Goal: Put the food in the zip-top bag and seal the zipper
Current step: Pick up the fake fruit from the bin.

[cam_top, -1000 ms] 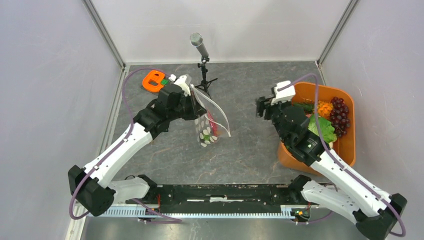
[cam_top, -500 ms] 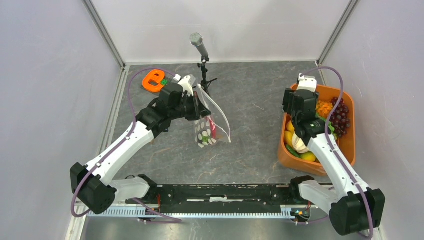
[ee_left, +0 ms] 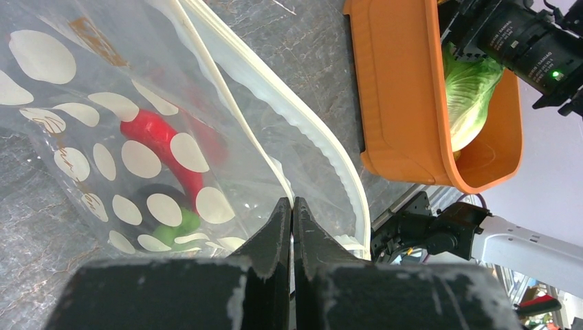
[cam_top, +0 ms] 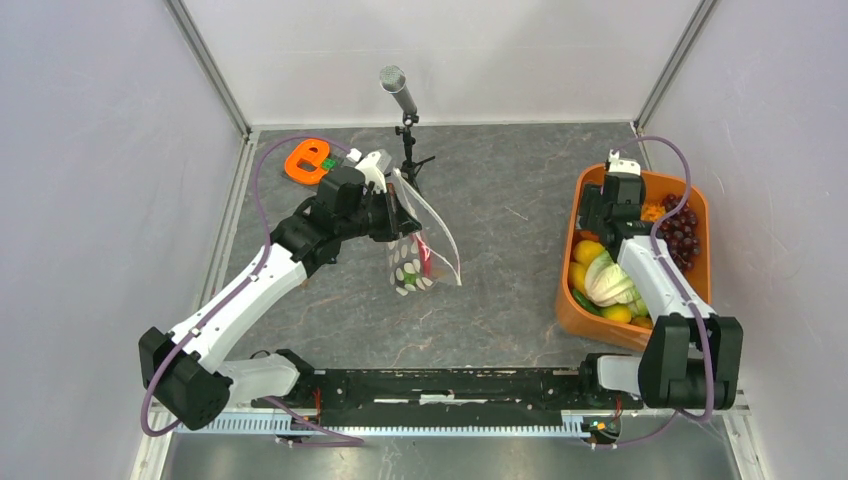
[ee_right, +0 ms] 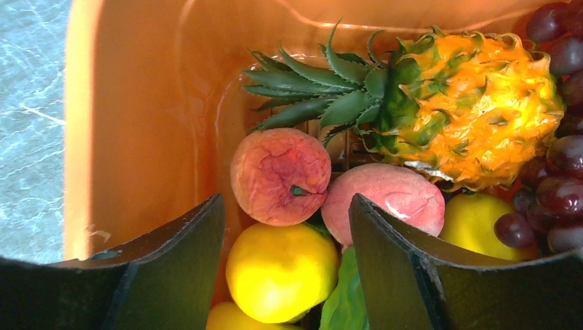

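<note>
The left gripper (ee_left: 292, 213) has its two dark fingers clenched together on the mouth edge of the clear flexible plastic zip-top bag (ee_left: 103, 137) printed with white round dots. It pinches one side of the narrow whitish zipper strip (ee_left: 234, 117). The other side of the strip curves away, so the mouth gapes open. In the top view the bag (cam_top: 415, 255) hangs from that gripper (cam_top: 385, 215) over the left middle of the grey stone-patterned table (cam_top: 500, 200); whether its bottom touches the surface I cannot tell. Inside the bag lie a red plastic toy piece (ee_left: 155, 137) and, lower down, a small green one (ee_left: 175, 223). At the right edge of the table sits the rectangular orange plastic tub (cam_top: 565, 300), well apart from the bag, with the right gripper (cam_top: 612, 205) lowered into its far end. The wrist view shows the right gripper (ee_right: 285, 206) with its jaws spread wide and holding nothing. Between its fingers are two pinkish toy peaches (ee_right: 280, 175), with a round yellow toy fruit (ee_right: 282, 271) just below them. Beside these lie an orange toy pineapple (ee_right: 467, 103) with green leaves and a dark purple grape bunch (ee_right: 557, 172). A pale green toy lettuce (cam_top: 608, 280) lies in the tub's near half. A microphone on a small black tripod (cam_top: 400, 95) stands at the far edge of the table, and a flat orange ring-shaped object (cam_top: 307, 160) lies to its left.
</note>
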Available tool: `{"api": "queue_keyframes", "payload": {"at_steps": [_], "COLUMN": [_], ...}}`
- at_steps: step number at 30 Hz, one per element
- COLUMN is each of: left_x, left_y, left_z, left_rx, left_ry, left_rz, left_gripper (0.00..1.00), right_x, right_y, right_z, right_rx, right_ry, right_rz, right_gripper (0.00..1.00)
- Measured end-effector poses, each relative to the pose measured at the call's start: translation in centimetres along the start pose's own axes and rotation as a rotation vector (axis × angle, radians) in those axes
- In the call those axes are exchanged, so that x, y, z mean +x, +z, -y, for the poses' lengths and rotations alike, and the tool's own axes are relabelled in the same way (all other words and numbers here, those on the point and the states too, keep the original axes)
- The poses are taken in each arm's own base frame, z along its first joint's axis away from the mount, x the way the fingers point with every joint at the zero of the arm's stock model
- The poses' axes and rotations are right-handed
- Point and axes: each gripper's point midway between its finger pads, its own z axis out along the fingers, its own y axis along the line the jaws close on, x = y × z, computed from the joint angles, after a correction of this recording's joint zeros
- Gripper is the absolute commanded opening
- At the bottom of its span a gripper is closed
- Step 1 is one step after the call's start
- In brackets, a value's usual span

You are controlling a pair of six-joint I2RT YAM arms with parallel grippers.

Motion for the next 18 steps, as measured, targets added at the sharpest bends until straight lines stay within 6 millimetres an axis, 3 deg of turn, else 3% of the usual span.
{"api": "queue_keyframes", "payload": {"at_steps": [11,18], "left_x": [0.2,0.3], "left_y": [-0.2,-0.2], "left_z": [-0.2,-0.1], "left_rx": [-0.006,-0.001], "left_ry": [0.008,0.009], "left_rz": [-0.008,-0.012], "left_gripper": [0.02,0.02], "right_x": [1.3,0.6], "right_y": [2.5,3.9], "right_z": [1.0,1.4], "right_rx": [-0.036,-0.121], "right_ry": [-0.039,0.009], "right_rz": [-0.082,-0.051], "right_gripper": [0.75,0.8]}}
